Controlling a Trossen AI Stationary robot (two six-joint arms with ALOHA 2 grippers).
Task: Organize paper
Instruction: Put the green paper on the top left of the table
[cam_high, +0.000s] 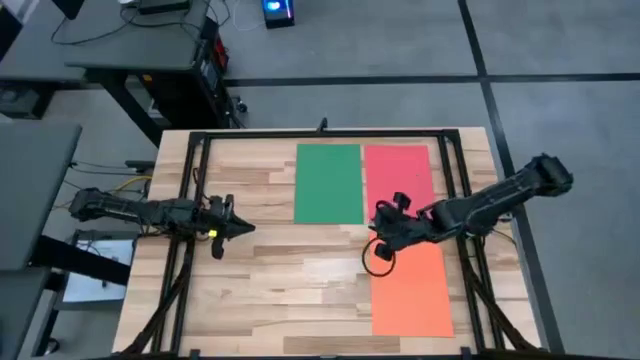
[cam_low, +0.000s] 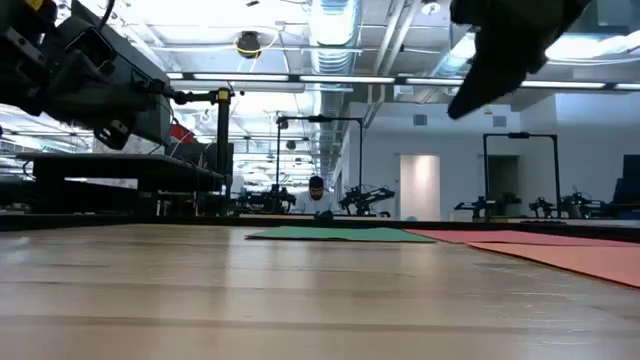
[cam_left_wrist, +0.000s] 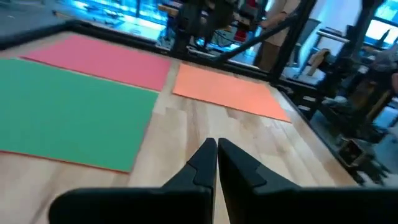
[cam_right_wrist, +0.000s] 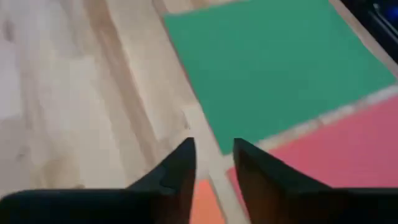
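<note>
Two dark jointed arms, each with black tapered fingers; a cable loops by the right end effector (cam_high: 383, 243).

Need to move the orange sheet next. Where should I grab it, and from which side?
Judging from the high view, take the orange sheet at its left long edge, coming from the bare wood on that side. It lies flat, so fingers need a free edge; the right gripper hovers at its upper-left corner, near the pink-red sheet.

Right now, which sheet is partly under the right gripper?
The orange sheet: the right gripper is above its far corner. The green sheet lies uncovered, but the pink-red sheet is partly under the gripper too.
</note>
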